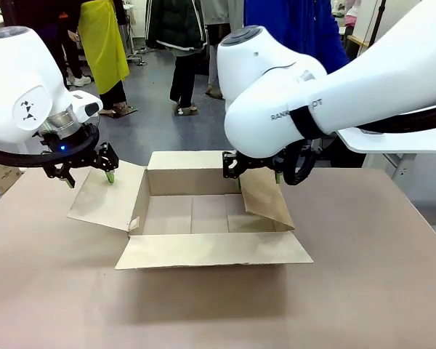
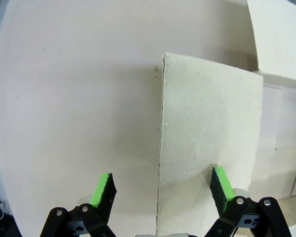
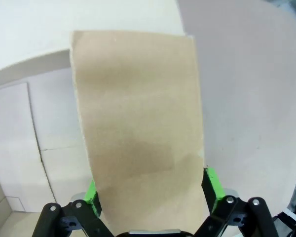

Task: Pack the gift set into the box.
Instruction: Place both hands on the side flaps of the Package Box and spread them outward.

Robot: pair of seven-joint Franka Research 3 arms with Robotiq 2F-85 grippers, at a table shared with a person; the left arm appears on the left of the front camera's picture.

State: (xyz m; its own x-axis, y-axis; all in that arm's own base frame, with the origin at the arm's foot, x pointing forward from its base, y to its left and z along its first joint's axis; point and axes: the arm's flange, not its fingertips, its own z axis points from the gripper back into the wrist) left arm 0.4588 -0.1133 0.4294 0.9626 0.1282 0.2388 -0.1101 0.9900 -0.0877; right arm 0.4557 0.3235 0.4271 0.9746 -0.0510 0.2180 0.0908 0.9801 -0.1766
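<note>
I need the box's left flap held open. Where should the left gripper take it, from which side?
Grip its outer free edge from above, outside the box: the left flap splays outward, and the open left gripper straddles that edge.

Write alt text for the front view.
An open, empty cardboard box sits on the table. The open left gripper hangs by its left flap, which lies outward; the right gripper straddles the raised right flap.
</note>
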